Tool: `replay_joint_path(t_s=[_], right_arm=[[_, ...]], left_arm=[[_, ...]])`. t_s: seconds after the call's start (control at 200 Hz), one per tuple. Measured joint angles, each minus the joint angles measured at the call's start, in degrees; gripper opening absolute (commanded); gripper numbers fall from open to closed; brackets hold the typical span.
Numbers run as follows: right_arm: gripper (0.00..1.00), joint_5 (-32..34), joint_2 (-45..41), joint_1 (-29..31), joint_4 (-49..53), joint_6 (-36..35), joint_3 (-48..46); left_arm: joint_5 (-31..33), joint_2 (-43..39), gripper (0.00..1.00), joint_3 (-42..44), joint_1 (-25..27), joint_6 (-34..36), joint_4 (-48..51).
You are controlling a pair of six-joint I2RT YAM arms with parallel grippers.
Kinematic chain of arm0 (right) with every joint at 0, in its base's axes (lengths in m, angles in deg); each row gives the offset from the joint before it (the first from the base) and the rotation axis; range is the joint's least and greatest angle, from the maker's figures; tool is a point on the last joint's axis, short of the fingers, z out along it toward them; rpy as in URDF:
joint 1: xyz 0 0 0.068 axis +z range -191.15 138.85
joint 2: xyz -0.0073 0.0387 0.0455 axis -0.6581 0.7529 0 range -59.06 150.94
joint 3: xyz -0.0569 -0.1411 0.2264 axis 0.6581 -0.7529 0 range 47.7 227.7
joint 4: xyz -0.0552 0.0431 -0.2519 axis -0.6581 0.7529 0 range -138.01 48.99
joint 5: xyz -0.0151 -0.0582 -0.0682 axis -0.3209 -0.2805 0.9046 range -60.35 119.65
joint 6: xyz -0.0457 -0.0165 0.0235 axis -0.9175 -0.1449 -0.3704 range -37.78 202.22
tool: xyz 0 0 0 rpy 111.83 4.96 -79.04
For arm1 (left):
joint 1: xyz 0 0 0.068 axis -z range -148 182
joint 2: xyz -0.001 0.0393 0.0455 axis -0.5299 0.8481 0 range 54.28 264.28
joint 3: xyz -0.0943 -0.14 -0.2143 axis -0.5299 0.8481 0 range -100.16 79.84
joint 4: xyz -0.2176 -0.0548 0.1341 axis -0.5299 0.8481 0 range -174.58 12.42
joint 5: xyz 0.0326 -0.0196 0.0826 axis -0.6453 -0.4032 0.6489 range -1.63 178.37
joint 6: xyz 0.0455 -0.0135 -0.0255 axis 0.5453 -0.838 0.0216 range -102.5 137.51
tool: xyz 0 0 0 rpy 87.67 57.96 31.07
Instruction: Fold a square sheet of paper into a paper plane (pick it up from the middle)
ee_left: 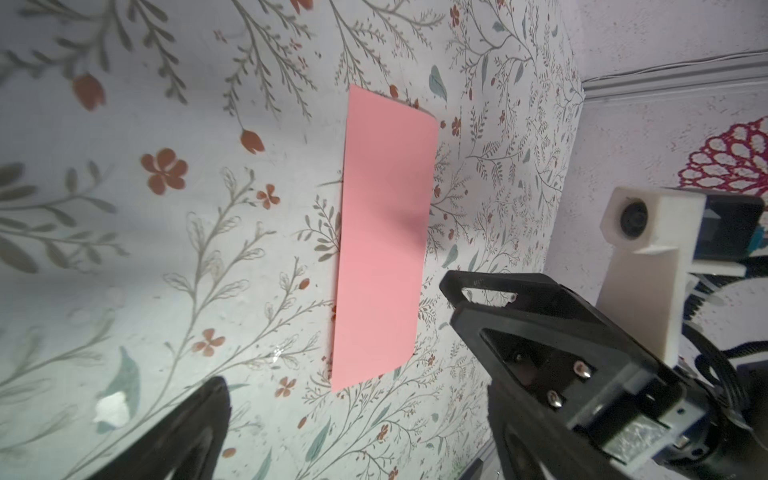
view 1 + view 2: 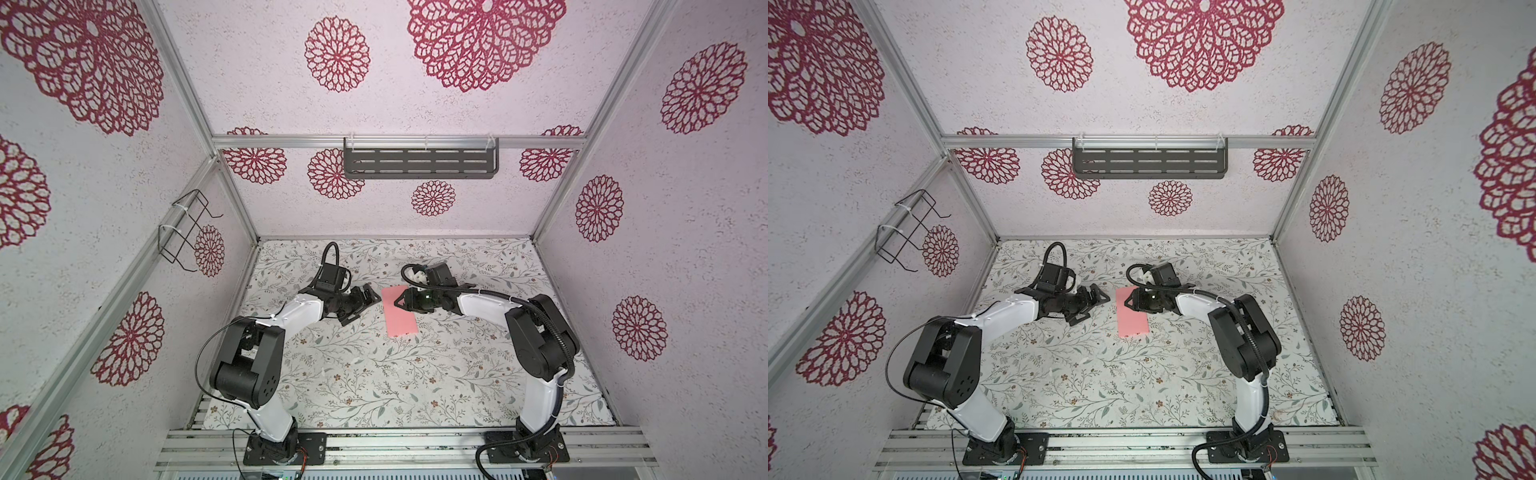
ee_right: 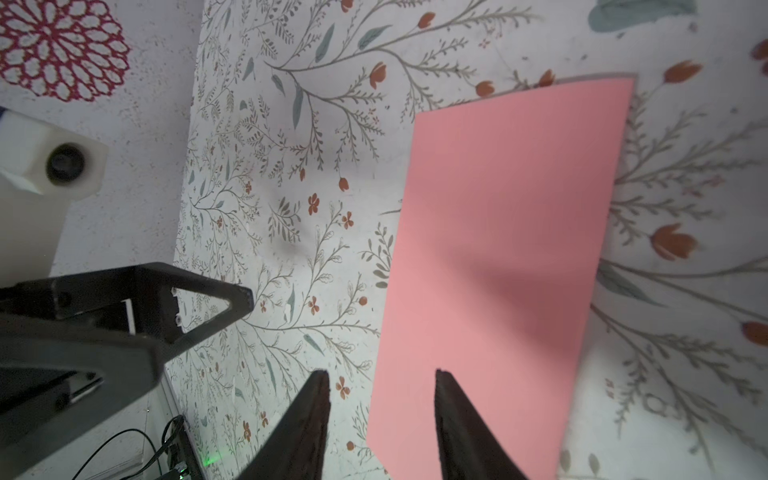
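Placement seems chosen for the next crease: the square sheet of paper (image 2: 400,309), folded to a narrow rectangle, lies flat on the table (image 2: 374,395) between both arms, so each can reach it. Its long axis runs from the back wall toward the robot bases, with no pointed end yet. The left gripper (image 2: 362,306) is spread wide and empty just beside it, while the right gripper (image 3: 380,374), half open over its far part, grips nothing.

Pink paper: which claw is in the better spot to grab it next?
Probably the right claw: its jaws straddle an edge of the pink paper; the left claw is apart, beside it.
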Motion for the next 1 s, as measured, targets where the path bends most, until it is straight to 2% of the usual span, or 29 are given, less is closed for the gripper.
replay_joint_path(t_s=[0.275,0.56,0.876,1.001], right_arm=[[0.42,1.7,2.9,-0.3,0.0,2.4,0.0],[0.42,0.6,4.8,-1.0,-1.6,4.0,-0.9],[0.42,-2.7,5.0,-2.1,-5.3,5.9,-2.7],[0.42,-3.6,5.2,-2.4,-5.9,6.4,-3.0]], left_arm=[[-4.5,5.0,0.77,0.3,2.1,-3.2,-3.4],[-7.0,9.3,0.65,0.2,3.0,-3.8,-4.1],[-8.8,12.9,0.52,-1.6,3.3,-2.8,-4.9],[-9.7,15.6,0.51,-4.5,3.3,-1.2,-5.4]])
